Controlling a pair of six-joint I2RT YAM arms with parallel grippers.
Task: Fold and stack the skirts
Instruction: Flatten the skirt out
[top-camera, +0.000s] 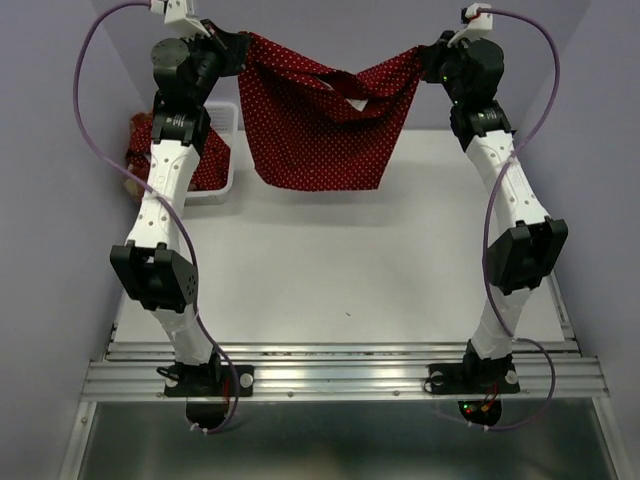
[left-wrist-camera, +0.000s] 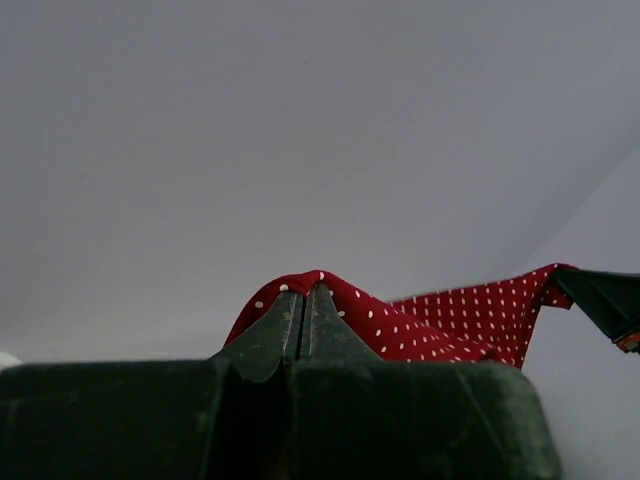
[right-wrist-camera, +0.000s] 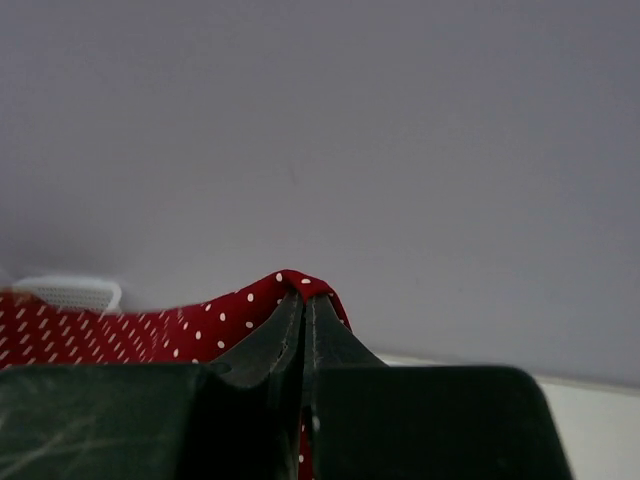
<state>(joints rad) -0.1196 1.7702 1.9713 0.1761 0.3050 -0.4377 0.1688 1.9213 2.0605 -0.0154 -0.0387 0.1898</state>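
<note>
A dark red polka-dot skirt (top-camera: 325, 125) hangs in the air at the back of the table, stretched between both grippers. My left gripper (top-camera: 243, 50) is shut on its left top corner; the pinched cloth shows in the left wrist view (left-wrist-camera: 330, 295). My right gripper (top-camera: 425, 55) is shut on its right top corner; the pinched cloth shows in the right wrist view (right-wrist-camera: 290, 285). The skirt's lower edge hangs just above the table. More red cloth (top-camera: 205, 160), some of it plaid (top-camera: 137, 130), lies in the white mesh basket (top-camera: 222, 185) at the back left.
The white table (top-camera: 350, 270) stretches from the hanging skirt to the metal rail (top-camera: 340, 375) at the near edge. Lilac walls close in the back and both sides. Purple cables loop beside each arm.
</note>
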